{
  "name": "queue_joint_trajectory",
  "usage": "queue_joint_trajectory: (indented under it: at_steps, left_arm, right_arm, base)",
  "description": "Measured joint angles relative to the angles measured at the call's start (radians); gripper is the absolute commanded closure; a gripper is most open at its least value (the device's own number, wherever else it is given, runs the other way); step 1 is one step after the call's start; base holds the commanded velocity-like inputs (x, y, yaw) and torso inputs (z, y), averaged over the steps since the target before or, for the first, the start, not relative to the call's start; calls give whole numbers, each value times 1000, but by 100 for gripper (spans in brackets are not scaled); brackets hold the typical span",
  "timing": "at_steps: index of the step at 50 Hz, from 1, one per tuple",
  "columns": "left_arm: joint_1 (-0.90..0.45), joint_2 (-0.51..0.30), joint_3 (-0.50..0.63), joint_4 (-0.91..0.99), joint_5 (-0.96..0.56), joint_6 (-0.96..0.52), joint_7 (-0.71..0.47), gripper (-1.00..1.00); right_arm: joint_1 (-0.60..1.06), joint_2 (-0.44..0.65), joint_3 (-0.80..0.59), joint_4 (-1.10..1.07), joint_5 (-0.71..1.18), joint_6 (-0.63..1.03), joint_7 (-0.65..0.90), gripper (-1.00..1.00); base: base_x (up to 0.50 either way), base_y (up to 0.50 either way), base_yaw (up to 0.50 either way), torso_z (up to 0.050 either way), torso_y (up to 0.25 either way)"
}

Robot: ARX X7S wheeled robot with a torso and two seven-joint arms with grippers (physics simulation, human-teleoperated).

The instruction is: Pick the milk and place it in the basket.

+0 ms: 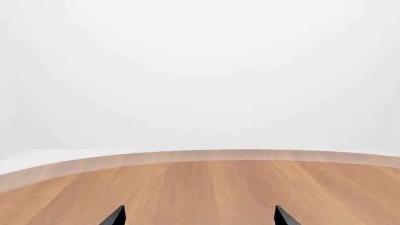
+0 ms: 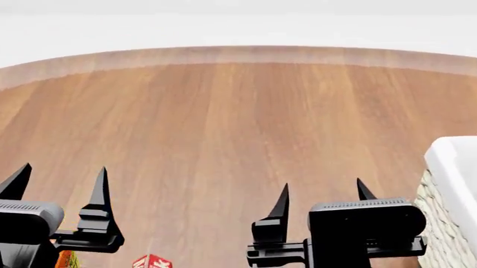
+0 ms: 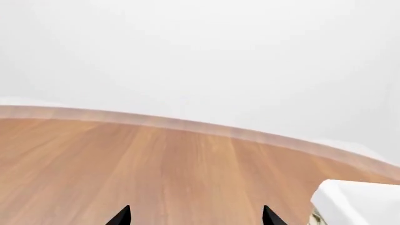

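Only the red top of the milk [image 2: 151,261] shows, at the bottom edge of the head view between my two grippers. The basket [image 2: 453,195], cream wicker with a white liner over its rim, stands at the right edge; its corner also shows in the right wrist view [image 3: 359,201]. My left gripper [image 2: 60,181] is open and empty, to the left of the milk. My right gripper [image 2: 323,196] is open and empty, between the milk and the basket. In the wrist views only the black fingertips [image 1: 115,216] [image 3: 122,218] show, wide apart over bare wood.
A sliver of an orange carton [image 2: 67,259] shows at the bottom left, beside the left gripper. The round wooden table [image 2: 223,123] stretches ahead to its curved far edge [image 2: 238,54], with a white background beyond.
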Motion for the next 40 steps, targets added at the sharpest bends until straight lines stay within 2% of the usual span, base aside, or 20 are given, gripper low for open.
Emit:
queue_joint_trajectory:
  at_steps: [15,29,40]
  left_arm:
    - [5,-7,6,-5,-8,13,-5,-100]
    - [5,-14,10,-10,-16,21,-9,-100]
    - [1,-20,9,-11,-24,21,-15,-100]
  right_arm:
    - [-2,4,-5,22,10,-17,0,-100]
    - [25,16,-26,66,56,42,-43,-100]
    - [48,65,-85,94,154,128,-188,-100]
  base:
    - [500,0,0,0,1]
    - [0,0,0,0,0]
    - [0,0,0,0,0]
